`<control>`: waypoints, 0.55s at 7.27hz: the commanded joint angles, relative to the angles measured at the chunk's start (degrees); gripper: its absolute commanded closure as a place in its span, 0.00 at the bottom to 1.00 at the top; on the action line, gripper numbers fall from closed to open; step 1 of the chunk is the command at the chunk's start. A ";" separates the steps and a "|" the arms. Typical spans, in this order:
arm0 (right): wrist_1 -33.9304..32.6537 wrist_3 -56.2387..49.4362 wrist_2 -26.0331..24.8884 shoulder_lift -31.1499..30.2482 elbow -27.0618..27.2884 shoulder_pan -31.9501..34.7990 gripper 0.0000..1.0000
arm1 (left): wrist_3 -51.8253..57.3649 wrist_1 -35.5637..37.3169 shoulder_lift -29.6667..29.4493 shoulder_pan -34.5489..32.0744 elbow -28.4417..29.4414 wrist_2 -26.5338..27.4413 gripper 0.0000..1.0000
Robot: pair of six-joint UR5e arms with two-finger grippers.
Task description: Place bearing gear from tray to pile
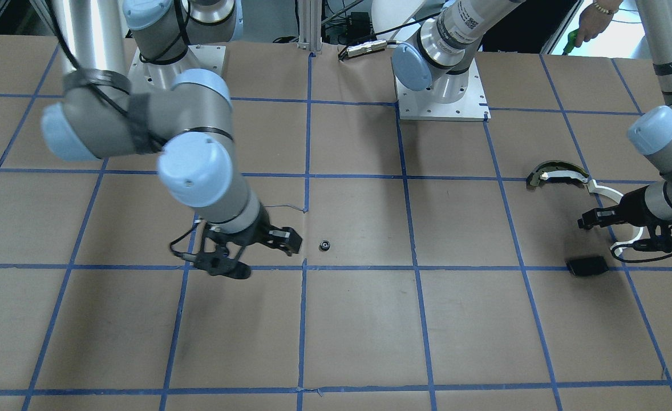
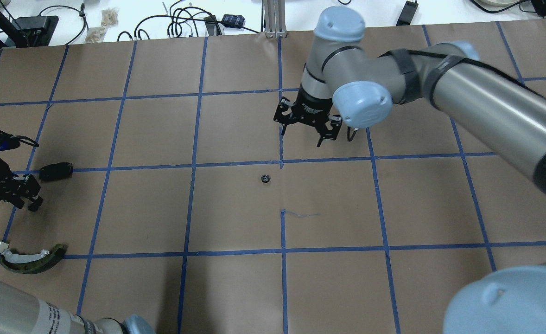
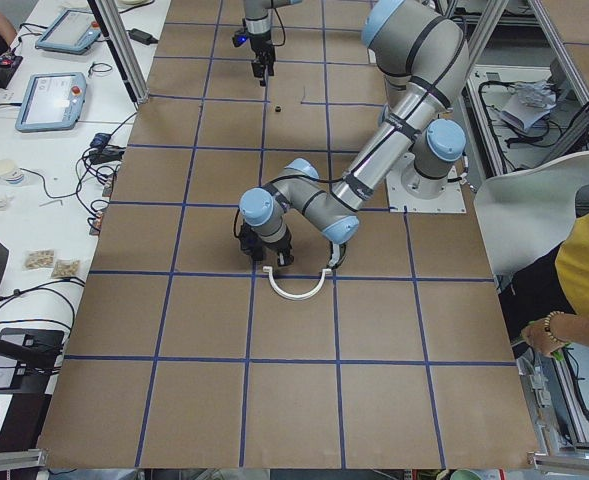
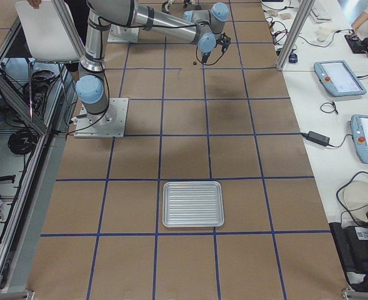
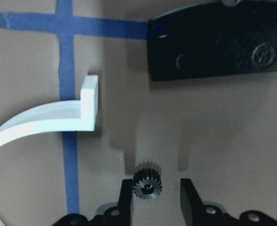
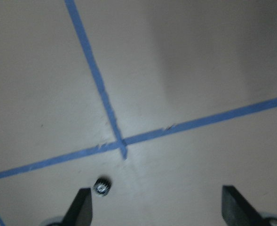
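Right wrist-mounted view, risk first: bearing gear [image 6: 102, 186] lies on the paper well below the fingertips of your right gripper [image 6: 159, 209], far off centre. Close from here and you close on air, not on it. Jaws wide apart, holding nothing. Gear sits mid-table, well apart from the pile [image 2: 32, 260]. Farther off, left gripper [image 5: 156, 188] over the pile: part open, a small toothed gear [image 5: 147, 185] against one finger, gap on the other; white arc [image 5: 44, 120], black plate [image 5: 218, 42] beyond

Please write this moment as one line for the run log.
left tool: open, gear between jaws, at pile | right tool: open, hovers near second gear | tray: no gear visible
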 commanded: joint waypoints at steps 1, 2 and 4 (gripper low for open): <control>6.01 -21.30 -6.28 -9.11 -0.93 -12.62 0.00 | -0.46 -1.09 1.06 -1.10 0.96 -0.01 0.00; 12.71 -22.50 -6.48 -12.45 -2.25 -13.89 0.00 | -0.46 -1.36 2.99 -5.38 2.36 -0.27 0.00; 17.52 -22.59 -7.79 -18.16 -4.55 -10.15 0.00 | -5.51 -1.36 5.90 -20.02 6.31 -0.80 0.00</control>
